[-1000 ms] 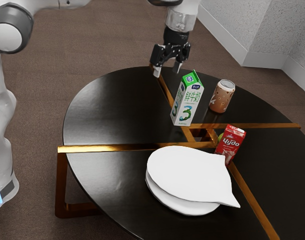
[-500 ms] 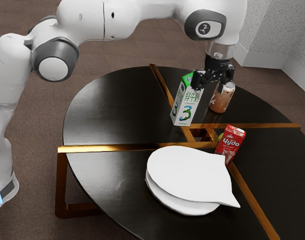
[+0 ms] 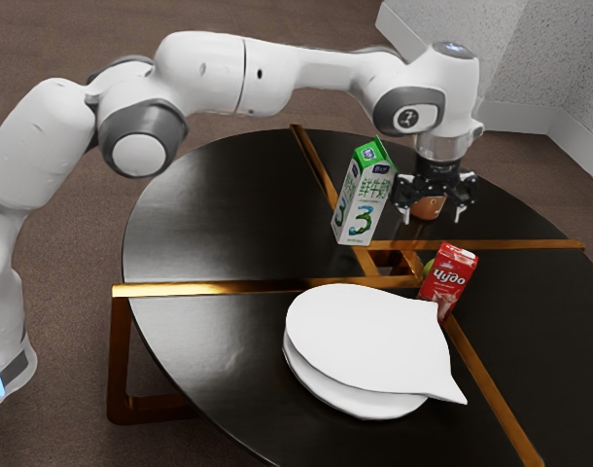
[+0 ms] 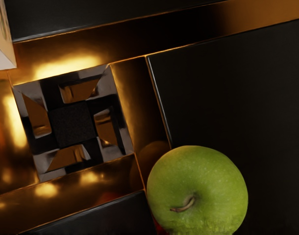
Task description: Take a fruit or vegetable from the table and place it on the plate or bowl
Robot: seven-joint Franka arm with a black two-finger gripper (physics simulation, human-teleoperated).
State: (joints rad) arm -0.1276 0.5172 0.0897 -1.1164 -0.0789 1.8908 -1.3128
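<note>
We see the arm (image 3: 277, 73) arching in from the exterior view's left, high over the round black table (image 3: 219, 224). Its upper links run nearly level above the table's far edge, and the last joint bends straight down. The wrist is vertical, so the gripper (image 3: 434, 211) points down at the tabletop. It hangs above the surface, just to the exterior view's right of the milk carton (image 3: 365, 195) and in front of the copper can (image 3: 430, 203). The two black fingers are spread wide and hold nothing.

The green apple (image 3: 430, 265) lies near the table's middle, where the gold strips meet. It is tucked just behind the red juice carton (image 3: 448, 280), so we see only a sliver of it from the side. From the wrist we look down on the apple (image 4: 197, 191) stem up, resting on a dark panel just beside a gold strip. The hand is over it but well clear of it.

The white plate (image 3: 365, 341) sits toward the table's near edge, just in front of the juice carton, with nothing on it.
</note>
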